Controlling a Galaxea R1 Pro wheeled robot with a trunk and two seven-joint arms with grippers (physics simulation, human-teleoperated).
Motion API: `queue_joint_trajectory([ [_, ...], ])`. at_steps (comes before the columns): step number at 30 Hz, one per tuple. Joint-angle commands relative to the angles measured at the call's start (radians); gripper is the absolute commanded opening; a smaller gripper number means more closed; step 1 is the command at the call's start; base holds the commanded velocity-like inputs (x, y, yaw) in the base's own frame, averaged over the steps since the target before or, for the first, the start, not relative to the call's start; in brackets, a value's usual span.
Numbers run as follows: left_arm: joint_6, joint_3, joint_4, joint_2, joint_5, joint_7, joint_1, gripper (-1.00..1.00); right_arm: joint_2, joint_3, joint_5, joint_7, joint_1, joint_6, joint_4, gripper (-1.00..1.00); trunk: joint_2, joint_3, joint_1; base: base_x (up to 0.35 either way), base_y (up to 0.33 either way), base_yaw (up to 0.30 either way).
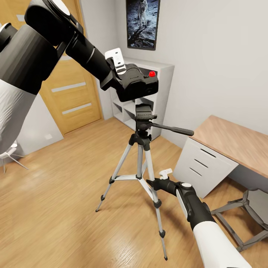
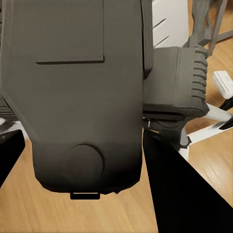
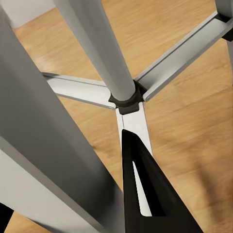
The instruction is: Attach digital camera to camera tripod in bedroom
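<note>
The left tool (image 1: 118,70) is clamped on the camera (image 1: 138,81), just above the tripod (image 1: 143,149) head. The right tool (image 1: 154,183) grips a leg at five o'clock. Lowering off-centre could tip the tripod.

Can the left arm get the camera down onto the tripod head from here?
Probably yes. The left pincer holds the camera just above the tripod head, with nothing between them. The pan handle sticks out sideways, away from the drop, and the right pincer sits low by a leg.
</note>
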Motion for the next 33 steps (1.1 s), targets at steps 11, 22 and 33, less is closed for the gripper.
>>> queue_joint_trajectory([
  [11,-0.013,-0.001,-0.011,0.0,-0.001,-0.016,-0.001,-1.0,0.002,-0.006,0.014,0.012,0.0,0.008,0.005,-1.0,-0.001,-0.002,0.001,0.0,0.0,0.0],
  [22,-0.018,-0.004,-0.024,-0.007,0.001,-0.02,-0.001,-1.0,0.002,-0.006,0.014,0.012,0.0,0.008,0.005,-1.0,-0.001,-0.002,0.001,0.0,0.0,0.0],
  [33,-0.017,-0.005,-0.044,-0.008,0.001,-0.022,-0.001,-1.0,0.002,-0.006,0.099,0.012,0.0,0.008,0.029,-1.0,-0.001,-0.002,0.001,0.0,0.0,0.0],
])
